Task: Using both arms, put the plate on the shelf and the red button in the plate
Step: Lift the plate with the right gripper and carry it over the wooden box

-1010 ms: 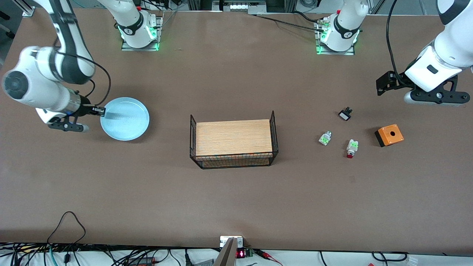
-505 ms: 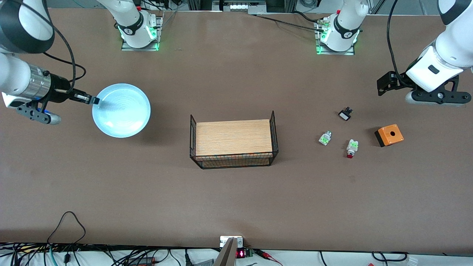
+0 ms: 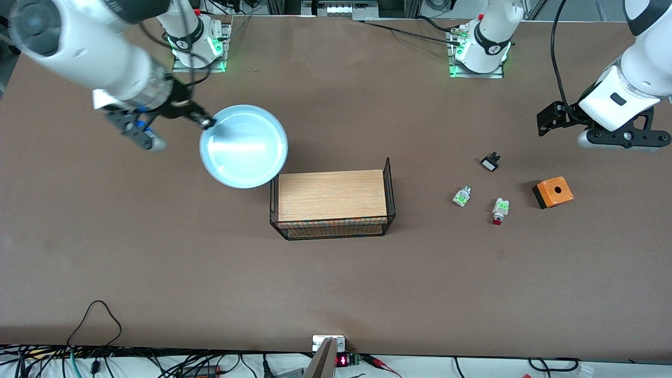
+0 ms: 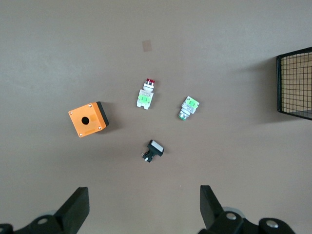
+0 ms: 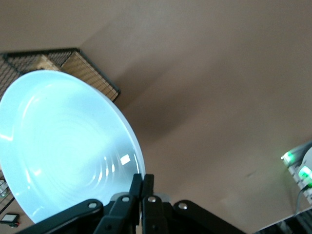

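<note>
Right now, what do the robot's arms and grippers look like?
Both arms have smooth, rounded white shells with black bands at the joints, and black cables looping alongside. Their bases glow green where they stand on the table. The right gripper is black with thin fingers, behind a silvery metal wrist. The left gripper is black too, with two wedge-shaped fingers, under a white block bearing a small dark mark.

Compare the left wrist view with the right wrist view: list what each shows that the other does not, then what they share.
Only the left wrist view: the red button, the orange box, and the left claw, open above them.

Only the right wrist view: the plate, lifted with its rim pinched in the right claw, and a green-lit arm base.

Both: the brown table, part of the wire basket, and the white-green and small black-and-white parts, which show only at the edge of the right wrist view.
</note>
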Action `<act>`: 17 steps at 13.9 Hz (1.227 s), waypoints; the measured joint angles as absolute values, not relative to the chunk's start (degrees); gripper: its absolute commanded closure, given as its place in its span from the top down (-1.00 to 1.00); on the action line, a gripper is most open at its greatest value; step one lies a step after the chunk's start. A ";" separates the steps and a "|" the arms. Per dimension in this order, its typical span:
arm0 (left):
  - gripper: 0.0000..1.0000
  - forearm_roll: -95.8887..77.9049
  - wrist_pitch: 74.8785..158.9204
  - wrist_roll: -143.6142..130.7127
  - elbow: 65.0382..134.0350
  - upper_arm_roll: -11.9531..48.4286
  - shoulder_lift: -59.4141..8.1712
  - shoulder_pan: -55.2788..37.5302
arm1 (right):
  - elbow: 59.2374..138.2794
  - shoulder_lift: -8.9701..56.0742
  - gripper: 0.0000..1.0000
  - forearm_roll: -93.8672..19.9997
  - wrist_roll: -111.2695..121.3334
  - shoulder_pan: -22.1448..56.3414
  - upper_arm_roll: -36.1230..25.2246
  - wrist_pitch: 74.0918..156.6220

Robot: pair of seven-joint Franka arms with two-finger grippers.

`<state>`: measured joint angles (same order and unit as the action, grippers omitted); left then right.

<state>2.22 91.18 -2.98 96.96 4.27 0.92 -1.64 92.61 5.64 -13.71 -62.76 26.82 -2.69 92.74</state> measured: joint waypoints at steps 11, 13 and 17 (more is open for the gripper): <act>1.00 2.22 90.06 -2.98 96.94 4.49 0.92 -1.66 | 87.77 19.23 -1.00 -13.70 -83.43 38.56 -2.96 107.99; 1.00 2.22 90.06 -2.98 96.94 4.45 0.92 -1.66 | 87.71 20.72 -1.00 -13.70 -83.58 38.55 -3.01 110.05; 1.00 2.22 90.06 -2.98 96.94 4.30 0.81 -1.64 | 87.65 22.49 -1.00 -13.70 -83.63 38.55 -3.06 112.95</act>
